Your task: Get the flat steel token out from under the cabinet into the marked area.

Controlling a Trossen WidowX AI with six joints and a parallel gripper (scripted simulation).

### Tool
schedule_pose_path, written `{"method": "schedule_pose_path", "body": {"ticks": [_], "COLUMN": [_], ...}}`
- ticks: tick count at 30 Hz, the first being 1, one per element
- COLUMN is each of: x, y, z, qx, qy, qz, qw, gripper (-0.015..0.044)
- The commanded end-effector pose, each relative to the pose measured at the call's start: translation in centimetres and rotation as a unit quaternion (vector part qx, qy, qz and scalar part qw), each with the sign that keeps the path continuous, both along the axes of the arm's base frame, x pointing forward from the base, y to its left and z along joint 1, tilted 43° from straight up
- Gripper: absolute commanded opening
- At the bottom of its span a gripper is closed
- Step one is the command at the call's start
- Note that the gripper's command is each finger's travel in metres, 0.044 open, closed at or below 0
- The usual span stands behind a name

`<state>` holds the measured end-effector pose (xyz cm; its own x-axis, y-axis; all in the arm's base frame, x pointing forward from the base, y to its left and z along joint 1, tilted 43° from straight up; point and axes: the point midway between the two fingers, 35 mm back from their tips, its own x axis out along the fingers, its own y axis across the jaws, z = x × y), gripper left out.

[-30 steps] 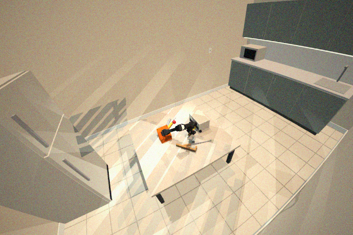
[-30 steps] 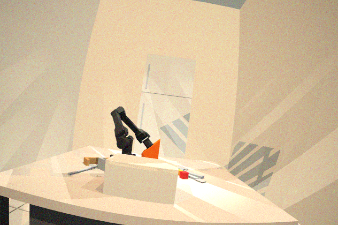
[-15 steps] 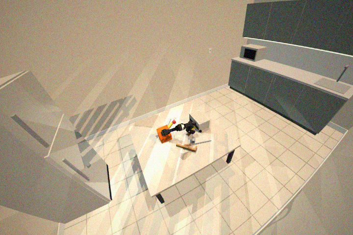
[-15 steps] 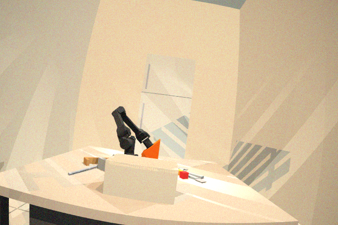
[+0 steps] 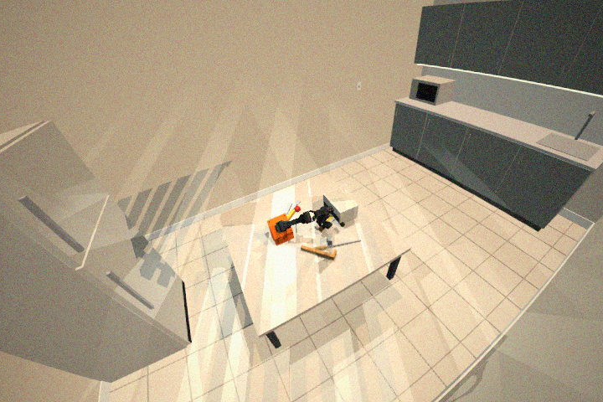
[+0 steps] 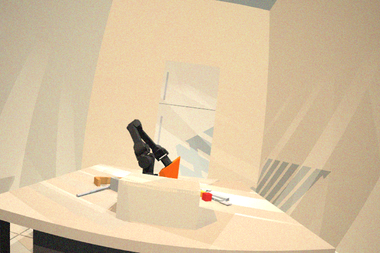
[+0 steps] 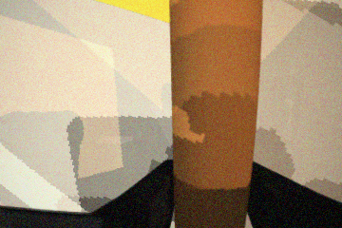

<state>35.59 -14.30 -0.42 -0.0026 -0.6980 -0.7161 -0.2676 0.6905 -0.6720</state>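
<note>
Near cabinet (image 5: 348,211) (image 6: 157,202), claw (image 5: 328,224) (image 7: 207,168) pinching orange-brown bar (image 7: 216,104); gray rod (image 5: 347,244) (image 6: 92,191) and orange piece (image 5: 317,252) (image 6: 101,181) on surface (image 5: 306,293) (image 6: 65,220), token not visible

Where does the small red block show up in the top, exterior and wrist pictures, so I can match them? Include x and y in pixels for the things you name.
Top: the small red block (image 5: 296,208) (image 6: 206,196) is near the middle, just up and right of the orange angular block (image 5: 274,222) (image 6: 171,171).
Exterior: lower right of centre, beside the cream cabinet's (image 5: 347,212) (image 6: 157,202) right edge.
Wrist: not in it.
Shared landmark: that orange block, top and exterior only.
</note>
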Motion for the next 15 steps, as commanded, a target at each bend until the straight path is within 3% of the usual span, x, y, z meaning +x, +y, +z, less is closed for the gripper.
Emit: {"method": "schedule_pose_path", "body": {"ticks": [1, 15], "x": [-0.27, -0.65], "y": [0.55, 1.49], "z": [-0.66, -1.56], "qx": [0.006, 0.007], "qy": [0.001, 0.002], "qz": [0.000, 0.000], "qw": [1.000, 1.000], "gripper": [0.0000, 0.0000]}}
